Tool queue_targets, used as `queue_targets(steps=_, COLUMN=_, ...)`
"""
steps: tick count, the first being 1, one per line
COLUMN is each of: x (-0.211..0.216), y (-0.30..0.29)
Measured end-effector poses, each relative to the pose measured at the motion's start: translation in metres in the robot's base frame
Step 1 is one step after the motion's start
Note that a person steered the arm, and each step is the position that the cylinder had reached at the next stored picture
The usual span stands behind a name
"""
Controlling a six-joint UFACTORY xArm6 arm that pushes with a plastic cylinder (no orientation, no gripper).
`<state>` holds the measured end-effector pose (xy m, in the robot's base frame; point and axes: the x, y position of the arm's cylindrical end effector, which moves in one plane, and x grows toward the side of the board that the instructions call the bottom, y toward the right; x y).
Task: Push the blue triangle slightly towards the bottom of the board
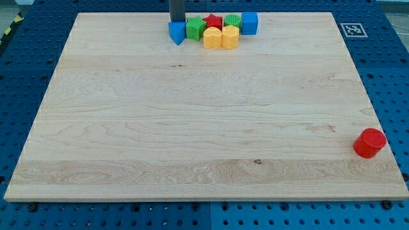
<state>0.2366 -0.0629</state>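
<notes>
The blue triangle sits near the board's top edge, left of centre, at the left end of a cluster of blocks. My tip comes down from the view's top, directly above the blue triangle, touching or nearly touching its top side. To the triangle's right are a green star-shaped block, a red star-shaped block, a green block and a blue cube. Two yellow blocks sit just below the red and green ones.
A red cylinder stands near the board's right edge, low in the view. A fiducial marker is printed at the board's top right corner. The wooden board lies on a blue perforated table.
</notes>
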Motion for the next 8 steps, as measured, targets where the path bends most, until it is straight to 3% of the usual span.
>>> queue_targets(steps=8, x=0.079, y=-0.012)
